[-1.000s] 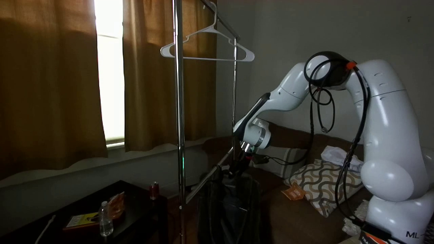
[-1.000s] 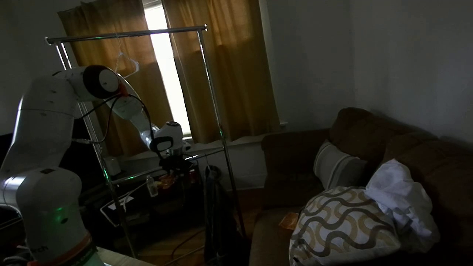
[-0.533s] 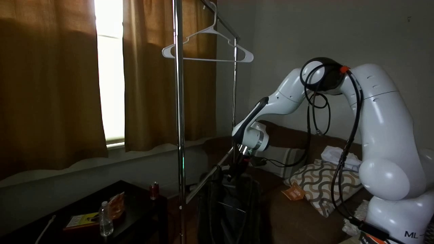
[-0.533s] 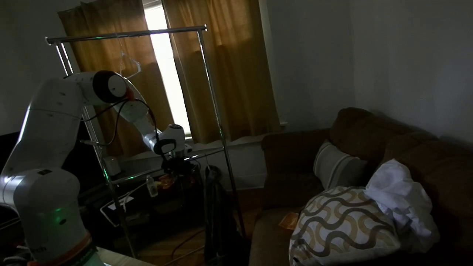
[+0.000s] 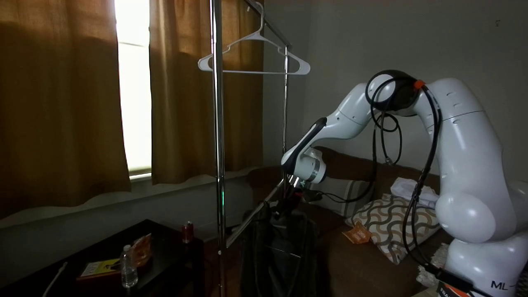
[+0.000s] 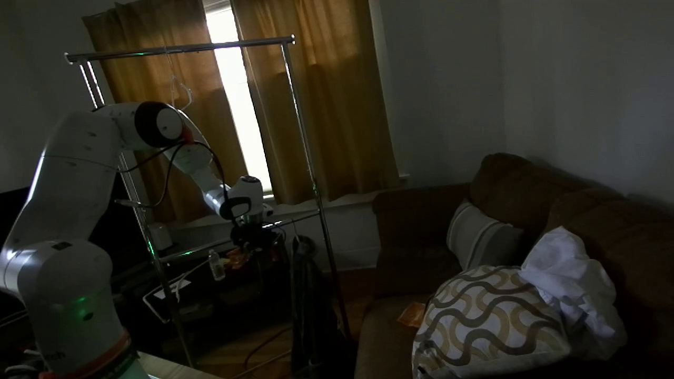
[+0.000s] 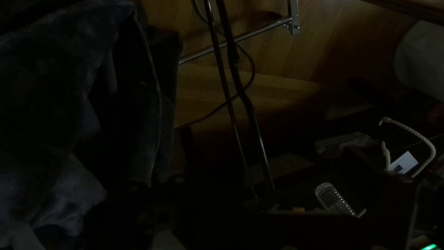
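Gripper: black, low beside the clothes rack at the end of a glossy white arm; its jaws stand wide apart, and I see nothing between them, though the light there is poor.
Dark garment: hanging by the rack's lower rail, just beside the gripper; seen from the wrist, it has soft, fleecy-looking folds and a raised edge. Whether the two touch, I cannot tell.
Rack work: I judge this a positioning step, with nothing grasped; the next move calls for small, slow shifts, since limp cloth could snag and the hard rail leaves little room.
Rack tubes: round, shiny, chrome-like; from the top bar hangs a white hanger, thin, smooth and triangular.
Low table: dark, straight-edged, bearing a clear ribbed bottle, a crinkled orange packet and a red can.
Sofa: brown, padded, with a striped pillow, a plump patterned pillow with wavy bands, and a crumpled white cloth.
Curtains: mustard-brown, falling in long folds either side of a bright window.
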